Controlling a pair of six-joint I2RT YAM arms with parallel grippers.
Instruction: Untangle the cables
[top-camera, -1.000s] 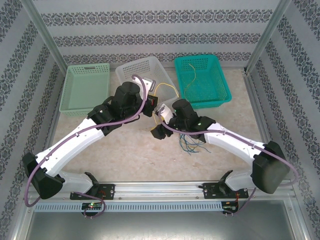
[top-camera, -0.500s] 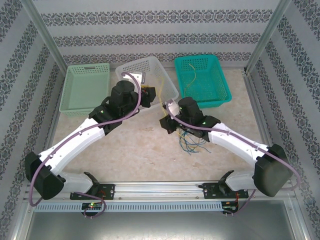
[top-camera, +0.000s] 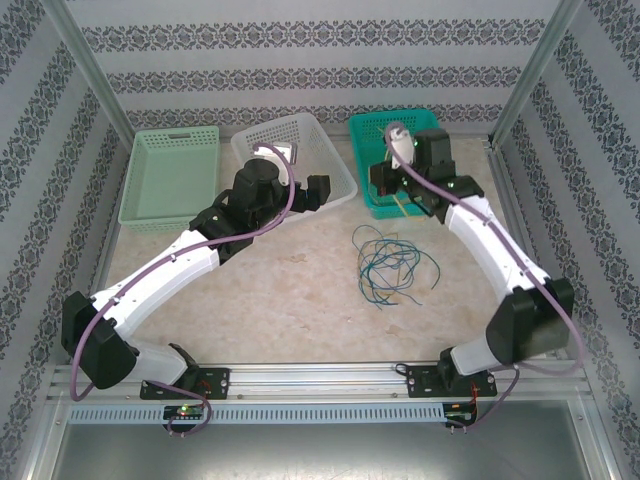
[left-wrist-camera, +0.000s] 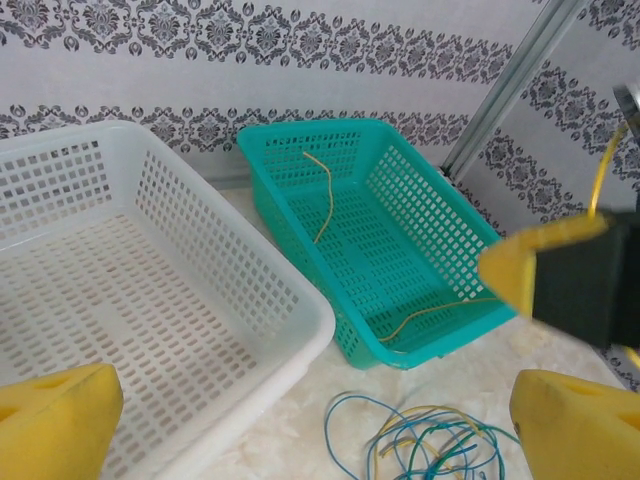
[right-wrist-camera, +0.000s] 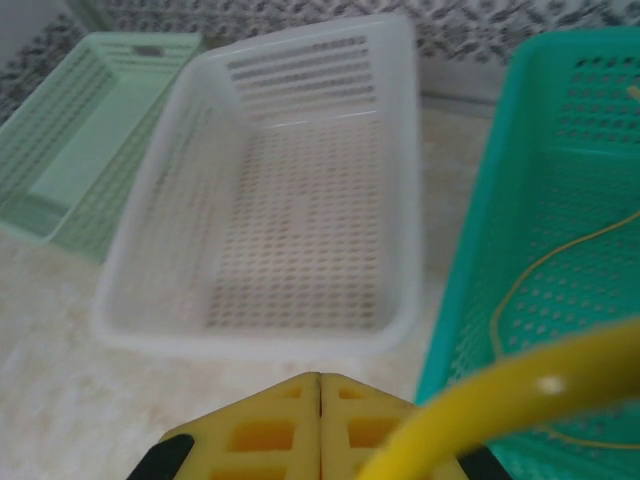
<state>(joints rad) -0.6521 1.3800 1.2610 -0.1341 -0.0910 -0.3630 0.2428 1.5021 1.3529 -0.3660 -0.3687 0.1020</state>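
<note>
Beige, marbled tabletop (top-camera: 280, 290) between walls of grey damask-striped wallpaper (top-camera: 320, 75): a loose tangle of cables (top-camera: 390, 265), thin blue, green and yellow wires in overlapping curls, lies on the bare surface in front of the baskets, touching neither arm. Beyond it, the left gripper (top-camera: 316, 192) hangs at the near corner of the white basket (left-wrist-camera: 220, 250), its yellow-padded fingers (left-wrist-camera: 60, 420) spread wide with nothing between them. To its right, the right gripper (right-wrist-camera: 320, 405) is over the near left part of the teal basket (left-wrist-camera: 290, 195), its pads pressed together on a yellow cable (right-wrist-camera: 500, 395) that arcs up past the camera. Thin yellow strands (left-wrist-camera: 322, 195) already lie curled on the teal basket's floor. All three baskets are perforated plastic with grid-pierced walls; the pale green basket (top-camera: 170, 175) stands farthest left, against the back wall.
</note>
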